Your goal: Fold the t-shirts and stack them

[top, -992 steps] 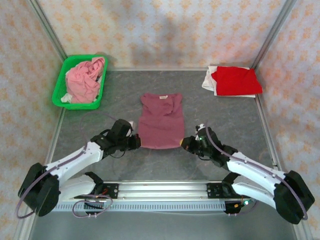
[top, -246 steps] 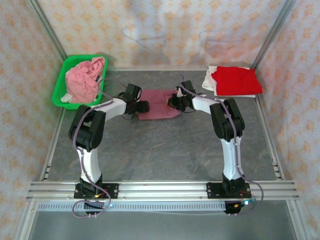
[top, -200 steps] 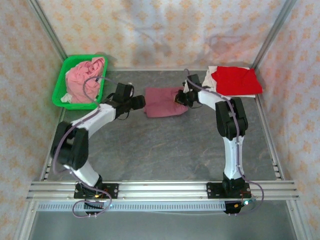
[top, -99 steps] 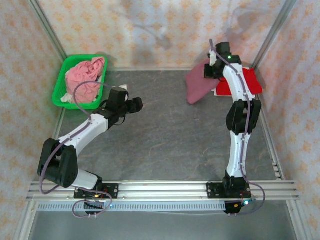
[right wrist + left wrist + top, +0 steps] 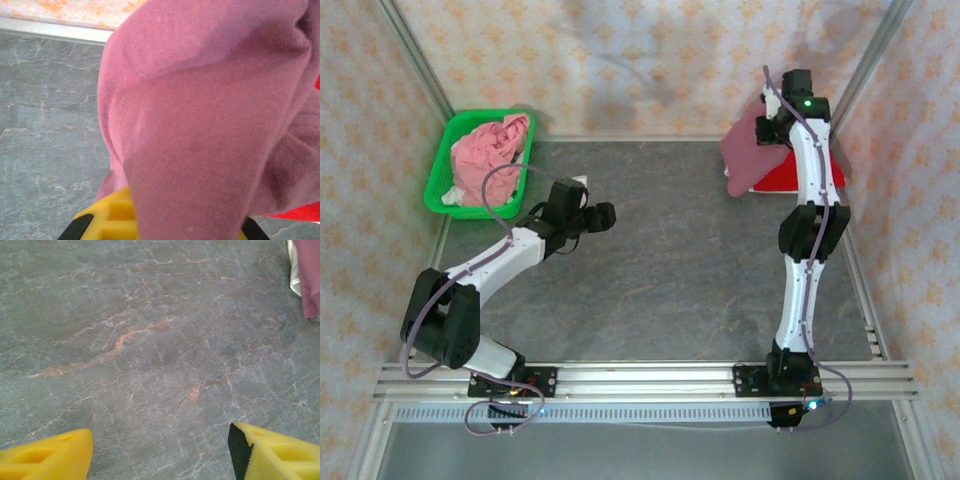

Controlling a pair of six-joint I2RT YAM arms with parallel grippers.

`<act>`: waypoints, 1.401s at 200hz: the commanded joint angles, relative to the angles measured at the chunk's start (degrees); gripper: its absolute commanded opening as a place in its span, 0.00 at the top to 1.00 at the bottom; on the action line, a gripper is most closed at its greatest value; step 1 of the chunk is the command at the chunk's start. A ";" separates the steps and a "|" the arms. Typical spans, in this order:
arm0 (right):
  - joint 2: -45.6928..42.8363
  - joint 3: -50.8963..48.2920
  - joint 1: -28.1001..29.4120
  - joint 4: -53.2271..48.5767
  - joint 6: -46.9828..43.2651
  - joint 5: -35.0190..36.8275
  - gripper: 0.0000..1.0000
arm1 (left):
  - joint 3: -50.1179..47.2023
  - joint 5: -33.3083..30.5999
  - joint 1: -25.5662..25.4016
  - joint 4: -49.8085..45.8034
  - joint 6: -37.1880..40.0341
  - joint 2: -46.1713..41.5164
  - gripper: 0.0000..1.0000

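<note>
— Starting at the left of the overhead view, what sits at ten o'clock?

— A green plastic basket, with a crumpled pink cloth t-shirt heaped above its rim.

— And the left arm?

— It runs low from its base at seven o'clock, elbow bent outward, forearm reaching toward the middle. The left gripper hovers over bare grey marble-patterned tabletop. Its jaws are spread wide with nothing between them. From the wrist, the yellow fingers stand well apart above the stone.

— The right arm?

— Raised nearly upright from five o'clock and stretched tall toward the corner at one o'clock. The right gripper is clamped tight on a soft maroon cloth t-shirt, which hangs from it in a loose fold. I cannot tell whether the lower tip touches the table.

— What lies beneath?

— A folded red cloth t-shirt, flat at two o'clock and partly hidden by the hanging maroon one. The left wrist camera catches a strip of white cloth at one o'clock, just beside the maroon edge.
</note>
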 commanded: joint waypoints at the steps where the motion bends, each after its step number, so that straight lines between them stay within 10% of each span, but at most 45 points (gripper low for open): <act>1: -0.08 2.53 -1.88 1.39 1.23 -1.29 1.00 | 0.71 0.30 -0.28 0.10 1.18 0.92 0.28; 123: 8.13 4.63 -10.77 11.68 4.17 6.54 0.99 | 3.67 -2.65 -1.42 -4.24 2.63 -0.03 0.26; 154: 7.78 5.53 -10.85 15.57 4.88 18.29 0.13 | 3.90 -3.16 -1.42 -5.44 2.82 -0.95 0.26; 225: -1.80 -3.85 -10.75 16.48 11.05 26.40 0.00 | 2.81 -8.03 -1.42 -3.24 2.32 -4.98 0.21; 280: -37.69 -55.20 -7.57 40.13 22.37 17.10 0.01 | -12.45 -23.42 -1.42 13.52 8.72 -20.51 0.01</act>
